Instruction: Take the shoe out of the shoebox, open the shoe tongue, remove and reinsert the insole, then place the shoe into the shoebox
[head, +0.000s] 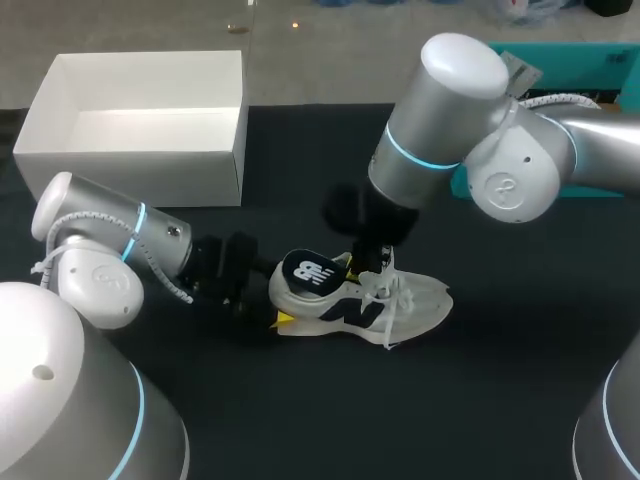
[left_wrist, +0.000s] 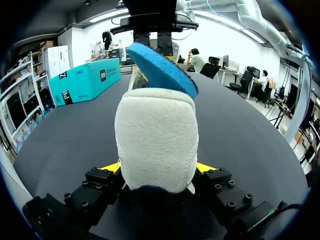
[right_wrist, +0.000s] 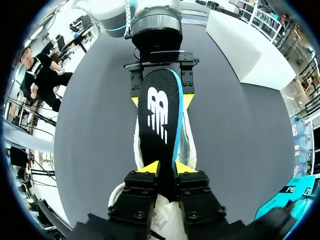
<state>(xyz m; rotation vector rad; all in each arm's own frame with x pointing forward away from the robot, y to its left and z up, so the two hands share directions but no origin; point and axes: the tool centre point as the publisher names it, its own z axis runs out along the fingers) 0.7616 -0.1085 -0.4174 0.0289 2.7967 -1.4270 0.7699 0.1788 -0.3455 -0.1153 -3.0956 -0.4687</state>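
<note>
Sneaker (head: 370, 305) on desk (head: 500, 400), near of shoebox (head: 130, 175), which sits far left. Left gripper (left_wrist: 157, 170) clenched on sneaker heel. Right gripper (right_wrist: 167, 169) pinching insole (right_wrist: 160, 115), its heel end raised over sneaker opening. Judgement: keep heel clamp firm, move insole along sneaker axis, avoid buckling.
</note>
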